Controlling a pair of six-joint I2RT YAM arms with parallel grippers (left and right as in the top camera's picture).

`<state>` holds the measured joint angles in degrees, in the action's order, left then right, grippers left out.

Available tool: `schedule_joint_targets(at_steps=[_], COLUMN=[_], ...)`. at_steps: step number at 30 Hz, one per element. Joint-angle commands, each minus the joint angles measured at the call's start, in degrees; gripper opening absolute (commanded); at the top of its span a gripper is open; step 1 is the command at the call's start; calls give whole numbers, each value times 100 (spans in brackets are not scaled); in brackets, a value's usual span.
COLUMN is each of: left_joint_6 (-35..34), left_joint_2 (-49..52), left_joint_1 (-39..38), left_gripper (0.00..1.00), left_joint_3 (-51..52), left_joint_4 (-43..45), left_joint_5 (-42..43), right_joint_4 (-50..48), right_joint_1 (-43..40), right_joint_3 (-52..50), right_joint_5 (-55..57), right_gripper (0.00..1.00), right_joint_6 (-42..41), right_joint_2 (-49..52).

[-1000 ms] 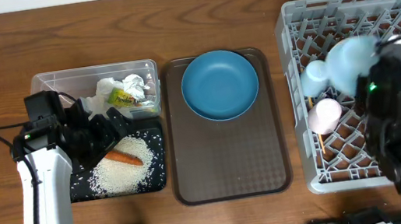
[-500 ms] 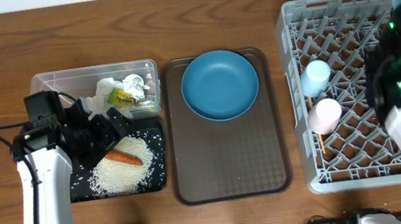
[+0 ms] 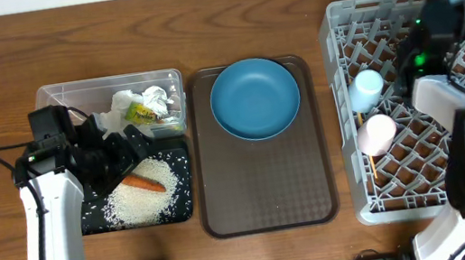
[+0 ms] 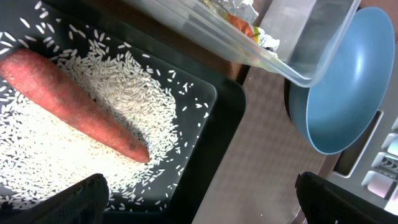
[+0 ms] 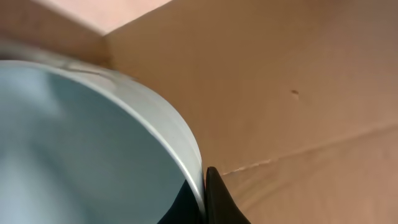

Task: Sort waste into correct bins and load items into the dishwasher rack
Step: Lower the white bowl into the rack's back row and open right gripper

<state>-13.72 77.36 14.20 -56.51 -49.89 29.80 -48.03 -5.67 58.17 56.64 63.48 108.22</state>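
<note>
Evidently the right gripper (image 5: pixel 204 199) is pinched tight on the rim of the bowl (image 5: pixel 93 143), at the overhead frame's upper right. The rack (image 3: pixel 405 190) lies beneath it, free cells toward lower left. The left gripper (image 3: pixel 129 154) gapes wide above the carrot (image 3: pixel 142 183).

Blurred, edge-cropped bowl (image 5: pixel 93 155); chopsticks (image 3: pixel 371 165) mostly hidden under pink cup (image 3: pixel 376 133).

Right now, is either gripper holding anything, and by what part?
The right gripper is shut on the bowl, pinching its rim. The left gripper is open above the black bin and holds nothing.
</note>
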Motion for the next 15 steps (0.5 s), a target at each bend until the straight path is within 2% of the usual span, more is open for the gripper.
schedule_joint_targets(at_steps=[1, 6, 14, 15], left_joint_6=[-48, -48, -48, -48], left_joint_2=[9, 9, 9, 9], left_joint_1=[26, 26, 26, 26], left_gripper=[99, 99, 99, 99], left_joint_3=[24, 24, 24, 24], left_joint_4=[-22, -22, -22, -22], left_joint_5=[13, 13, 13, 13], right_joint_4=[-81, 9, 835, 859], right_joint_1=[111, 317, 654, 688], right_joint_3=[35, 33, 33, 33], right_joint_5=[96, 103, 105, 107], right_gripper=[1, 1, 1, 5], right_joint_6=[365, 317, 39, 39], right_joint_2=[245, 474, 483, 483])
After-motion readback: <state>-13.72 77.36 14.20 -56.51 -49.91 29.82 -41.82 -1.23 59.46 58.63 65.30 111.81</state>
